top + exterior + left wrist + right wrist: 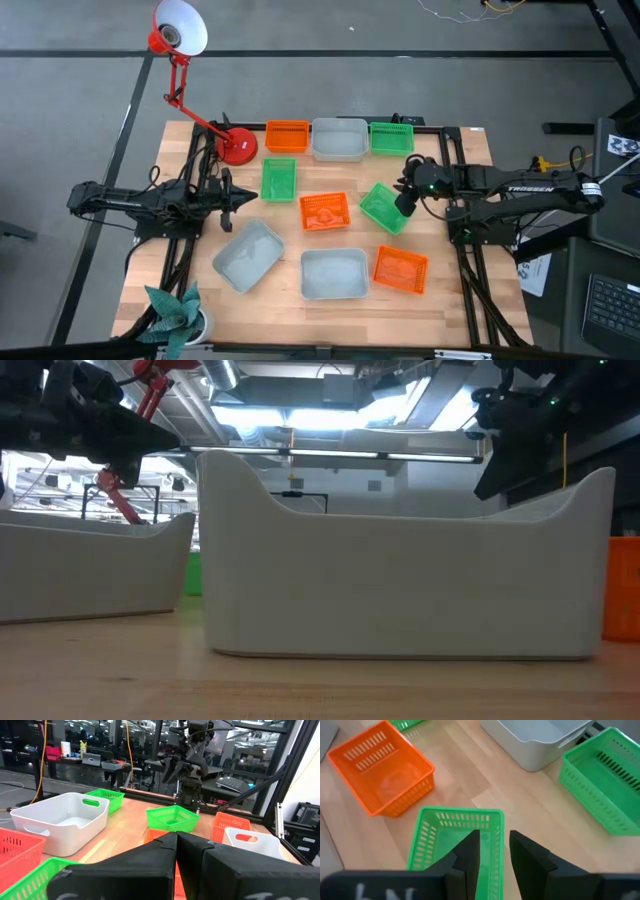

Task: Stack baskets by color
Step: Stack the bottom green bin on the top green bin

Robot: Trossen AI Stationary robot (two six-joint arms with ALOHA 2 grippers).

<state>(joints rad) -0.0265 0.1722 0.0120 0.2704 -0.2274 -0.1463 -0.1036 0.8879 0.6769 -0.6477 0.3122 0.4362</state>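
Nine baskets stand on the wooden table [200, 150]. Orange [287, 136], grey [339, 139] and green [392, 137] ones line the far edge. Green [278, 179], orange [324, 211] and a skewed green basket [384, 207] sit mid-table. Two grey ones [248, 254] [334, 273] and an orange one [400, 269] are near the front. My right gripper [404, 205] is open and slants down above the skewed green basket [452, 840], over one side wall [496, 840], without touching it. My left gripper [245, 196] is shut at the table's left, level and holding nothing.
A red desk lamp [178, 30] has its round base [238, 147] at the far left of the table. A teal paper plant [172, 310] stands at the near left corner. In the low view a grey basket [400, 580] blocks most of the table.
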